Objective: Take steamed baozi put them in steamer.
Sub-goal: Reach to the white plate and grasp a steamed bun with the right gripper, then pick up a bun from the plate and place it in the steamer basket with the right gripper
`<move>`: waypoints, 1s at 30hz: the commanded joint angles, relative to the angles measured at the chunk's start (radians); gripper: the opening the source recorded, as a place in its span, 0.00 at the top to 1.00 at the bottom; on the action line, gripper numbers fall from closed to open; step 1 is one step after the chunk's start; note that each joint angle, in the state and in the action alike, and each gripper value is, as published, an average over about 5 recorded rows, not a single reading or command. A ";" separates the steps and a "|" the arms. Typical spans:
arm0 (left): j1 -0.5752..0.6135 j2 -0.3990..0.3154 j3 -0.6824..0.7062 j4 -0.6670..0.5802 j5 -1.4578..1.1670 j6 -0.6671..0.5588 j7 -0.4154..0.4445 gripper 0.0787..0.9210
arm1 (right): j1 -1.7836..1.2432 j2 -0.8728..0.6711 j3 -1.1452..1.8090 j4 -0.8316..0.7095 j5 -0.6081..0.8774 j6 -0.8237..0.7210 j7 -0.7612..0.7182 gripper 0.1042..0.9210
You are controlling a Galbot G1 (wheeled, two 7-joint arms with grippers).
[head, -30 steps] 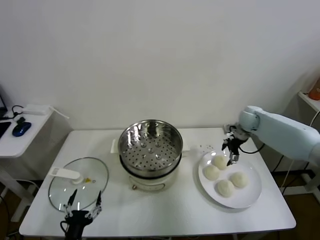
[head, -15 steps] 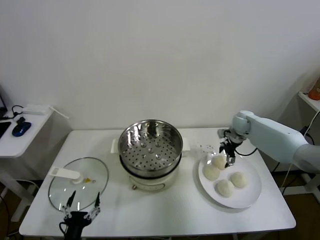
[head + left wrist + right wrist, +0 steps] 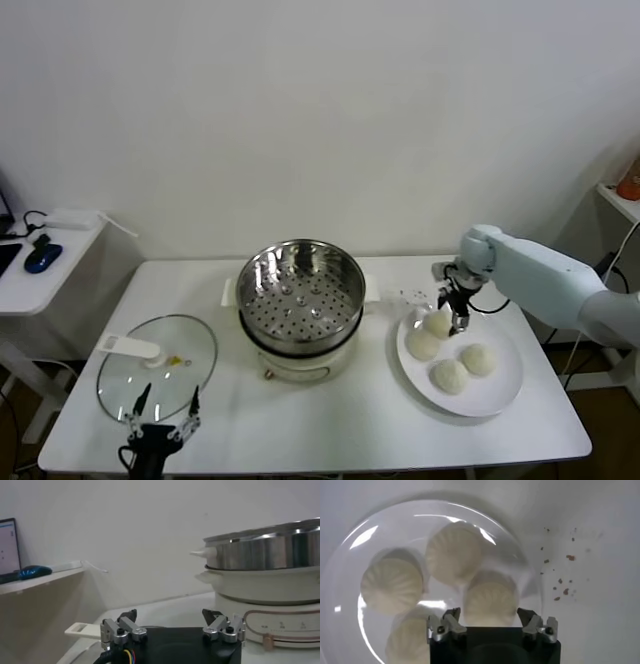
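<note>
White table against a plain white wall; a side shelf with a blue mouse sits off at 9 o'clock.

Steamer: round shiny stainless-steel basket with a perforated floor, on a cream-white electric pot base, centre of table. Nothing is in it. Its round glass lid with white handle lies flat on the table at 8 o'clock from the pot.

Steamed baozi: four small, pleated off-white dough buns, all on the flat white plate at 3 o'clock from the steamer. None transferred yet.

Change over the last second: the right gripper has moved down over the bun at the plate's 11 o'clock, the one nearest the steamer. In the right wrist view the fingers straddle that bun, one on each side. They have begun narrowing but stand apart, with no firm contact visible. Judgement: first pick is in its closing phase; the bun is not lifted.

Left gripper: parked at the table's near edge, 6 o'clock from the lid, fingers spread, nothing between them.

Risk: soft dough may dent if squeezed hard.
</note>
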 commanded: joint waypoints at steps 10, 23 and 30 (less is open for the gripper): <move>0.002 0.004 -0.005 0.006 -0.001 -0.007 -0.007 0.12 | 0.025 -0.021 -0.014 0.035 -0.013 0.007 0.004 0.37; 0.010 0.008 -0.008 -0.002 0.008 -0.020 -0.017 0.12 | 0.354 -0.130 -0.179 0.297 0.155 0.078 -0.028 0.40; 0.018 0.005 -0.008 -0.018 0.014 -0.024 -0.018 0.12 | 0.522 -0.075 -0.170 0.395 0.265 0.111 -0.058 0.40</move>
